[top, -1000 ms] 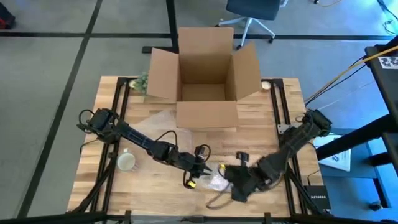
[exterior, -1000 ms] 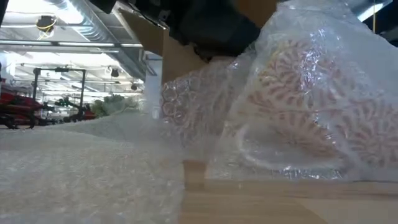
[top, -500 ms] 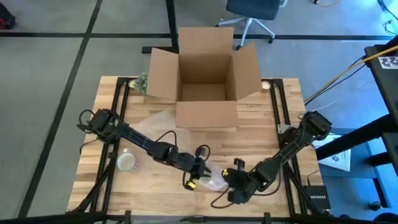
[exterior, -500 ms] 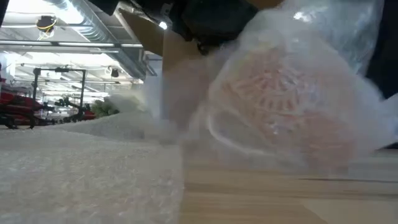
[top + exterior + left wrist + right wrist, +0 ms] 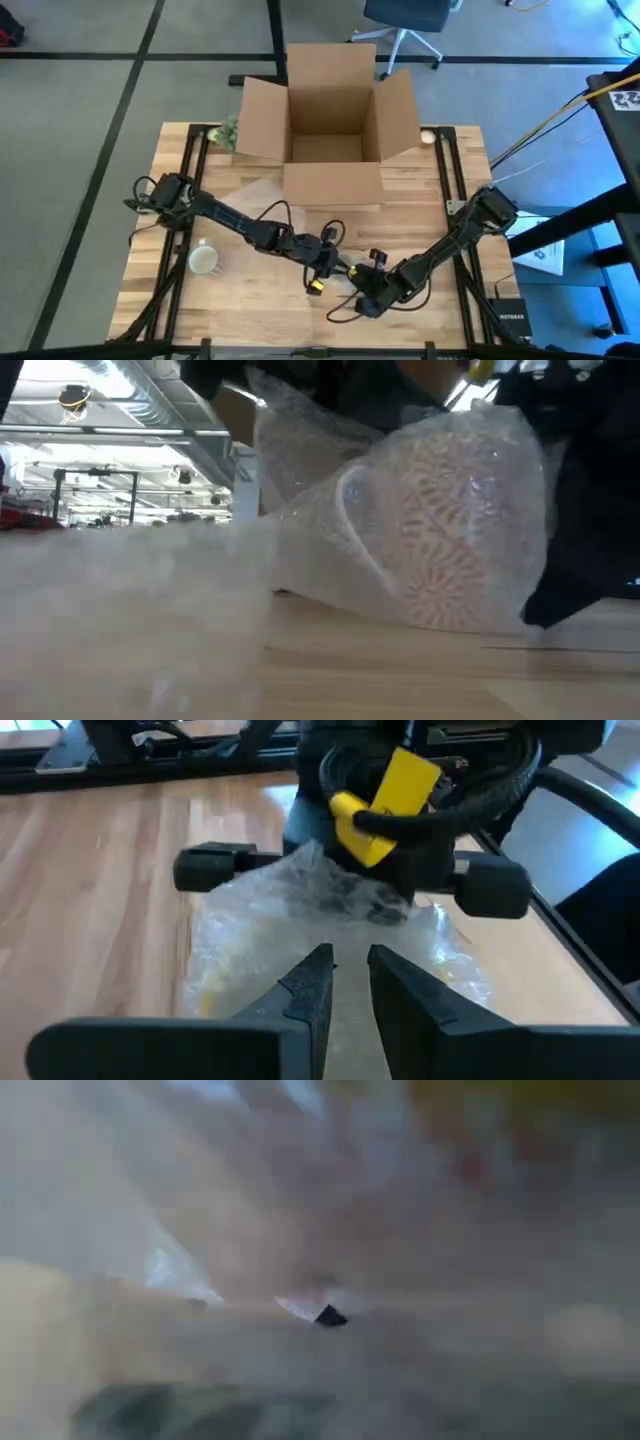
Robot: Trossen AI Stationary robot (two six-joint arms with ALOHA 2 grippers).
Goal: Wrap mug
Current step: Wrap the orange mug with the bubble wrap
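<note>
Mostly swathed in bubble wrap (image 5: 330, 520), the patterned mug (image 5: 440, 530) lies on the table (image 5: 250, 300) in front of the cardboard box (image 5: 330, 110), the left tool (image 5: 348, 982) nearly clenched on wrap, the right tool's (image 5: 362, 298) grip indiscernible; loose ends apparently remain.

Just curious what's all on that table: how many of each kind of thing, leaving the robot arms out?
Mugs: 2, one wrapped, one bare
Cardboard box: 1
Bubble wrap sheet: 1
Green plant: 1
Small white round item: 1
Total: at least 6
</note>
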